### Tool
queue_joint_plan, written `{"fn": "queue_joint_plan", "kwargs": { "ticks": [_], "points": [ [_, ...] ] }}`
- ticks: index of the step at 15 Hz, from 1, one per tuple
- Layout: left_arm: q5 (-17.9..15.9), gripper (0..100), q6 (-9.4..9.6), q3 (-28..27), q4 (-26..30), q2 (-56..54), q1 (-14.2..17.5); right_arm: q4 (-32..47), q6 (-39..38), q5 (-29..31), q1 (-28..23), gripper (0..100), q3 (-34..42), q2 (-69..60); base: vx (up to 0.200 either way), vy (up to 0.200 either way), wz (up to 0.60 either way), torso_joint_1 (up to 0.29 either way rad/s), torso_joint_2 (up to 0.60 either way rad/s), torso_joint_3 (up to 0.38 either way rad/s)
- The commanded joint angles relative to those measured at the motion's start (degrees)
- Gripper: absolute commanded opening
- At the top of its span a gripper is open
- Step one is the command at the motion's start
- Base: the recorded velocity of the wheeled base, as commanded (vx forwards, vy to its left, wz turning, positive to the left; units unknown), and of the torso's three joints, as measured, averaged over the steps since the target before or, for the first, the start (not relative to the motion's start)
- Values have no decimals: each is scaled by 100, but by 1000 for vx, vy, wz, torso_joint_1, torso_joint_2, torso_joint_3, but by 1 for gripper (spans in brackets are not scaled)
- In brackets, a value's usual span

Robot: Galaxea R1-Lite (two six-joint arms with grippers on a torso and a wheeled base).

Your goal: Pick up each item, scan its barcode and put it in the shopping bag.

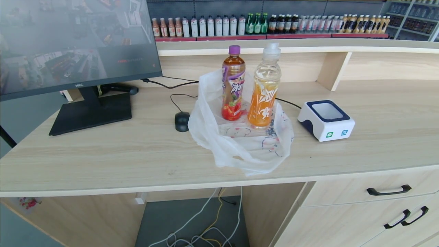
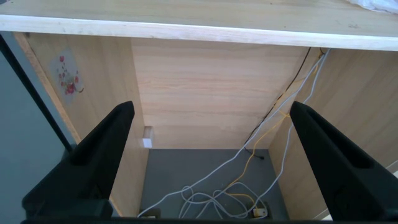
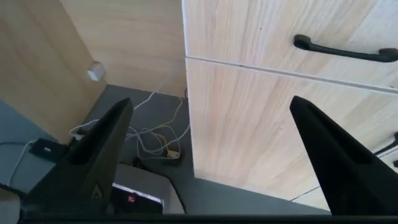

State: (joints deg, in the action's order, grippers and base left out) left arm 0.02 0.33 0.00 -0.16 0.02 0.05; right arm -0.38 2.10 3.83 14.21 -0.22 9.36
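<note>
The purple-capped tea bottle (image 1: 233,84) and the orange drink bottle (image 1: 264,89) are seen upright, side by side on the counter (image 1: 103,154), seemingly inside the open white shopping bag (image 1: 240,147). The scanner (image 1: 325,120) is set near them on the right. The left gripper (image 2: 211,106) is held wide apart higher than the counter edge, facing loose cables (image 2: 217,193), and the right gripper (image 3: 211,102) is likewise spread before a drawer front (image 3: 280,112).

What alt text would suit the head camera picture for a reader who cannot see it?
A purple-capped tea bottle and a white-capped orange drink bottle stand upright side by side in a slumped white shopping bag on a wooden counter. A white barcode scanner sits to their right, a black mouse and a monitor to their left.
</note>
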Motion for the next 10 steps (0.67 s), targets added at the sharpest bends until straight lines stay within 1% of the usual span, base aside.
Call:
{"fn": "queue_joint_plan", "kwargs": {
  "ticks": [1, 3, 5, 7, 10],
  "points": [
    [6, 100, 2, 0, 7, -2, 4, 11, 10, -14, -885, 100, 4, 66, 0, 0, 0, 0, 0, 0],
    [6, 100, -7, 0, -2, -2, 4, 11, 1, -14, -1079, 100, 4, -154, 0, 0, 0, 0, 0, 0],
    [6, 100, -7, 0, -2, -2, 4, 11, 10, -14, -1465, 100, 4, -673, 0, 0, 0, 0, 0, 0],
    [6, 100, -15, 0, 7, -2, 4, 20, -16, -22, -1413, 100, 4, -936, 0, 0, 0, 0, 0, 0],
    [-2, 100, -7, 0, -2, -2, 4, 20, -201, -22, -1413, 100, 4, -936, 0, 0, 0, 0, 0, 0]
  ]
}}
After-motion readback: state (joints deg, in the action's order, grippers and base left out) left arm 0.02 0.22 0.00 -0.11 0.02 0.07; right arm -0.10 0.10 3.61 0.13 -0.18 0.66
